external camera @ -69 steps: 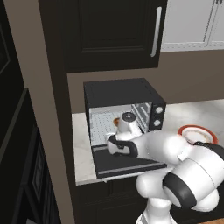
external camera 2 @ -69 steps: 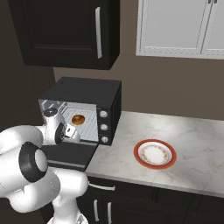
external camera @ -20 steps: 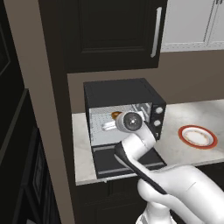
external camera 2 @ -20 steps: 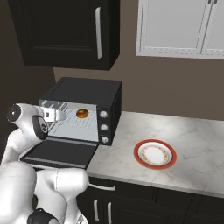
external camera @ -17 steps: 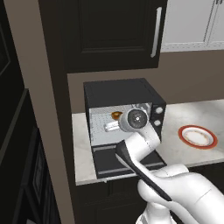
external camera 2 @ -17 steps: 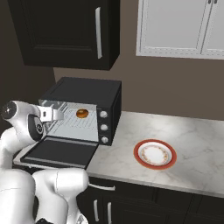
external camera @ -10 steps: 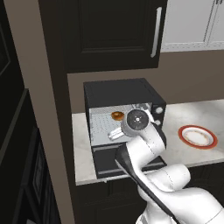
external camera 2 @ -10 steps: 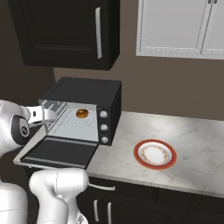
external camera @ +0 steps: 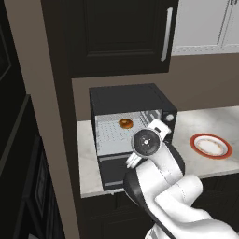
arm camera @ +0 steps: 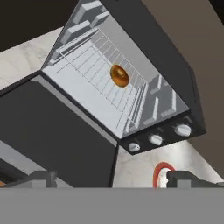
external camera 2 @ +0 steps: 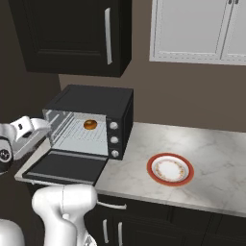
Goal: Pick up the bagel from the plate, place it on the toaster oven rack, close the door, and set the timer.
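The bagel (external camera: pixel 125 123) lies on the toaster oven rack (external camera 2: pixel 81 130), deep inside the black oven and toward the back. The plate (external camera 2: pixel 170 169) sits on the counter to the right of the oven with nothing on it. The door (external camera 2: pixel 66 167) hangs open and lies flat in front of the oven.

The gripper (arm camera: pixel 109 178) is spread wide and holds nothing. It hangs out in front of the oven, over the left side of the open door.

The next thing to move is probably the door. It looks stiff and hard, and maybe a bit heavy. It swings on its bottom edge, so a good place to push is its far front edge, lifting it up. The bagel looks soft and light, but it needs no more touching.

A moment ago the hand was close to the oven mouth. Now it has pulled back and out to the left, and its fingers are as wide apart as before
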Controlling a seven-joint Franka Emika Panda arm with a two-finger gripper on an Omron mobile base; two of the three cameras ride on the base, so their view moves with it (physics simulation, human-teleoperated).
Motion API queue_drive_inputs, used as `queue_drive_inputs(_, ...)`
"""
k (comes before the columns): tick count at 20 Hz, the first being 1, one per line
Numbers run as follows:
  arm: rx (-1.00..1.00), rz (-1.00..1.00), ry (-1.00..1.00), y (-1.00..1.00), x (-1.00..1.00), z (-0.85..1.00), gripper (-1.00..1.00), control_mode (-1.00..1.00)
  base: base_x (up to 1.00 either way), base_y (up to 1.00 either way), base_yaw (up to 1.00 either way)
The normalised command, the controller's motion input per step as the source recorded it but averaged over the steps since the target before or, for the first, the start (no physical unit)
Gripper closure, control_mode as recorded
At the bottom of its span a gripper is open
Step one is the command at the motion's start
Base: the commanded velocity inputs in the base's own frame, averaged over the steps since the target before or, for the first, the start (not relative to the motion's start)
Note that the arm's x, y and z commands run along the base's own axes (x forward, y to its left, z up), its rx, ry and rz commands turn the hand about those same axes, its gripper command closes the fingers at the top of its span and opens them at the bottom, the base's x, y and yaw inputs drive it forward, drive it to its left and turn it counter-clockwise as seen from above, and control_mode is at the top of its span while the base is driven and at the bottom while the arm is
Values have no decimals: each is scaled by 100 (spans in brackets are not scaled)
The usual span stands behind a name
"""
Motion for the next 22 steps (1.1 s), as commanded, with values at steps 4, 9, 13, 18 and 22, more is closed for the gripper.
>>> queue_drive_inputs(4,-28,24,0,-27,-58,-4,-100,-100,0,0,0)
queue_drive_inputs(9,-25,23,2,-19,-62,-8,-100,-100,0,0,0)
queue_drive_inputs(13,-19,22,0,-8,-56,-30,-100,-100,0,0,0)
queue_drive_inputs(18,-16,23,-5,-1,-29,-65,-100,-100,0,0,0)
queue_drive_inputs(22,-14,21,-16,0,0,-100,-100,-100,0,0,0)
